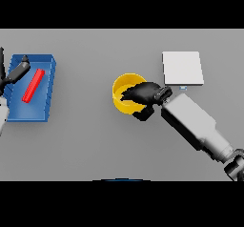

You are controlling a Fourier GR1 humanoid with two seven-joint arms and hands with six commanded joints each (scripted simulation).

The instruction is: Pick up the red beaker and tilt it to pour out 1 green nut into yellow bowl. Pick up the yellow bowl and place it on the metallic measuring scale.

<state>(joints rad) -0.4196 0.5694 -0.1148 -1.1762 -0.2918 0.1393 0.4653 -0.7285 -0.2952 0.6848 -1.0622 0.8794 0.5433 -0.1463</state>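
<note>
yellow bowl (125, 97) sits mid-table, left of the metallic scale (182, 67). right hand (143, 95) is over its right rim, fingers stretched out, not yet grasping it. step appears to be bowl pickup; next: grasp, lift, carry right, set on the scale. left hand (18, 72) idle over blue tray (50, 85); its state unclear.

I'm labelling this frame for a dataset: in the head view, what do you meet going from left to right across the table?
Left hand → blue tray holding the red beaker → yellow bowl → right hand stretched out over the bowl's rim → metallic measuring scale.
</note>
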